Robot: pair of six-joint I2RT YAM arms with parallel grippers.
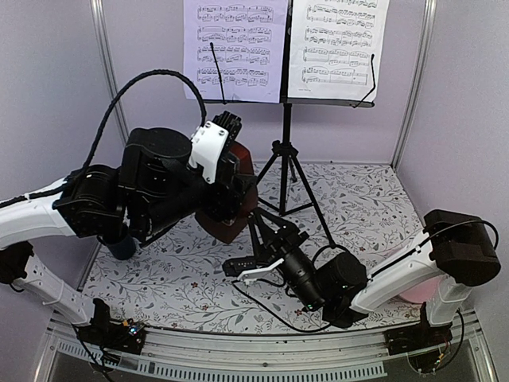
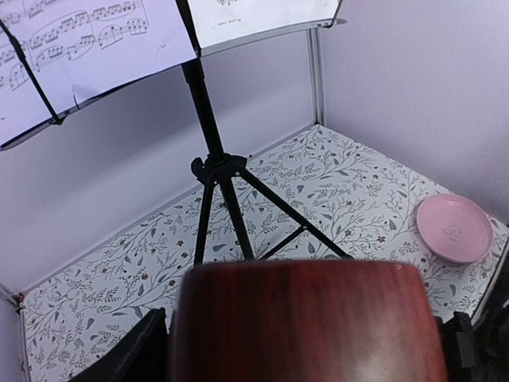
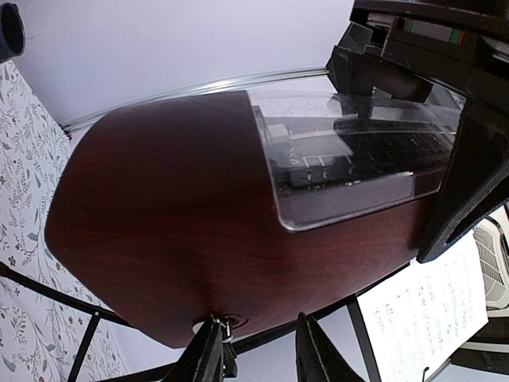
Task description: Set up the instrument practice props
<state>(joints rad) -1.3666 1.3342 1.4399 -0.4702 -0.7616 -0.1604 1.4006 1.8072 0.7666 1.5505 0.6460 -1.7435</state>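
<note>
A dark-red wooden metronome (image 1: 233,225) hangs above the floral tabletop, tilted, with my left gripper (image 1: 235,187) shut on it. In the left wrist view it fills the bottom edge between the black fingers (image 2: 137,350). The right wrist view shows its side and clear front cover (image 3: 358,151). My right gripper (image 3: 258,326) stands open just under the metronome (image 3: 183,199). Its left finger touches a small metal key (image 3: 228,325) on the wood. Behind stands the black tripod music stand (image 1: 285,127), which carries two sheets of printed music (image 1: 235,48) (image 1: 338,40).
A pink plate (image 2: 453,228) lies on the table at the right, near the right arm. A dark blue mug (image 1: 123,243) stands at the left, mostly hidden under the left arm. The stand's tripod legs (image 2: 238,215) spread across the back of the table.
</note>
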